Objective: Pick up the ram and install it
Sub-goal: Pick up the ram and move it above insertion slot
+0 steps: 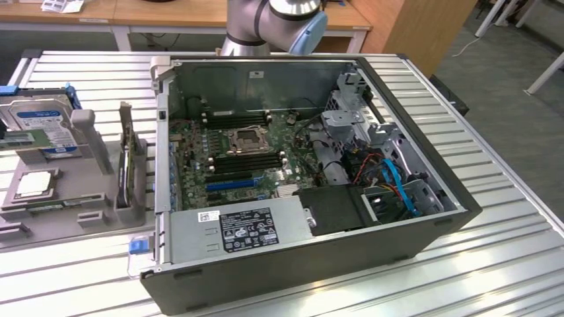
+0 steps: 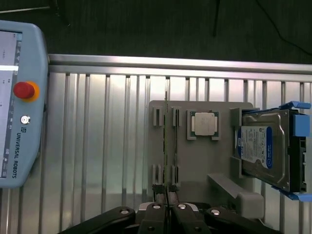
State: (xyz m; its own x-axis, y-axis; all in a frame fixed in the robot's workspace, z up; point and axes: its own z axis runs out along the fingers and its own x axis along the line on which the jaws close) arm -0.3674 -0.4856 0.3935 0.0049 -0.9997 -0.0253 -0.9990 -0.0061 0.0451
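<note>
Beside the ram [image 2: 166, 141], processor [image 2: 204, 123], hard drive [image 2: 265, 148].

the arm [image 1: 251, 20] is a silver-grey tube with rounded joints, a pale blue cap [image 1: 308, 38] at its four o'clock side; the gripper [image 2: 166, 189] has black links with round silver pins.

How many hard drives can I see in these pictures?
1. The hard drive sits in the grey tray, at the exterior view's left of the computer case. Others may be hidden inside it.
</note>
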